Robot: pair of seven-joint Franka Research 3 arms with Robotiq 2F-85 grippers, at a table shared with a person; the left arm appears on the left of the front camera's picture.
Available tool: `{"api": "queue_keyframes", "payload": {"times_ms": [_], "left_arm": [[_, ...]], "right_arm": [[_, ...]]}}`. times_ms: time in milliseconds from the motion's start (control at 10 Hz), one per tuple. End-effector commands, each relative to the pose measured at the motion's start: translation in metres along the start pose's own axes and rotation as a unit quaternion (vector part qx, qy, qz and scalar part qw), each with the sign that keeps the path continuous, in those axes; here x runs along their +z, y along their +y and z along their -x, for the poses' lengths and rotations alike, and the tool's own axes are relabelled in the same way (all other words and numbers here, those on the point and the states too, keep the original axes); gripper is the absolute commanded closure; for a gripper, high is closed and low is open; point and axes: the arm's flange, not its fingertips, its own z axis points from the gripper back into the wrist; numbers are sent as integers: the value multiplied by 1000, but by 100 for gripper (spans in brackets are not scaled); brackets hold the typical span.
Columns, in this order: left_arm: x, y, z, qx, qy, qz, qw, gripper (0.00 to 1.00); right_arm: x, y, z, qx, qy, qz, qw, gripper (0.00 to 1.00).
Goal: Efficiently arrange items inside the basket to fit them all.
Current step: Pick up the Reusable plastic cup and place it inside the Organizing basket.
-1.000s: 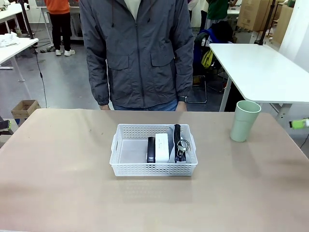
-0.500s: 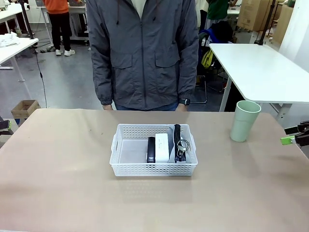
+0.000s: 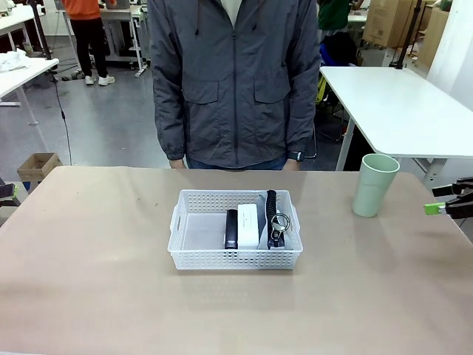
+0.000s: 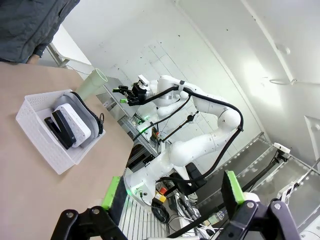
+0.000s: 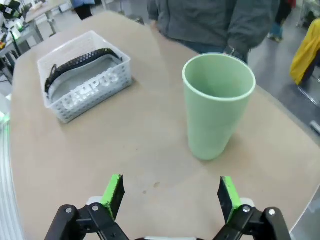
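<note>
Basket (image 3: 235, 260) lies well ahead of the right end effector (image 5: 170, 190), to its left. It holds the black stapler (image 3: 231, 228), white box (image 3: 248, 225) and grey pouch (image 3: 271, 211) side by side. Outside it, the pale green cup (image 3: 375, 185) stands upright on the worktop (image 3: 89, 244), just ahead of that spread, empty end effector. The left end effector (image 4: 172, 192) is spread too. Since a second ago the right end effector has reached further in, and the person (image 3: 236, 81) has shifted sideways.

person (image 3: 236, 81) shifted twd pic right, right gripper (image 3: 438, 200) come further in from right edge, slightly lower
</note>
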Motion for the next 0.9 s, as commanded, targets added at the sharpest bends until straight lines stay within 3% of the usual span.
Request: {"api": "queue_keyframes", "payload": {"times_ms": [0, 300, 800], "left_arm": [[-13, -8, 7, 6, -11, 0, 1000, 0], [-13, -8, 7, 6, -11, 0, 1000, 0], [-13, -8, 7, 6, -11, 0, 1000, 0]], "right_arm": [[-35, -20, 29, 58, -41, 1, 997, 0], [-58, -33, 44, 92, -73, 8, 993, 0], [-104, -52, 69, 120, -82, -1, 989, 0]]}}
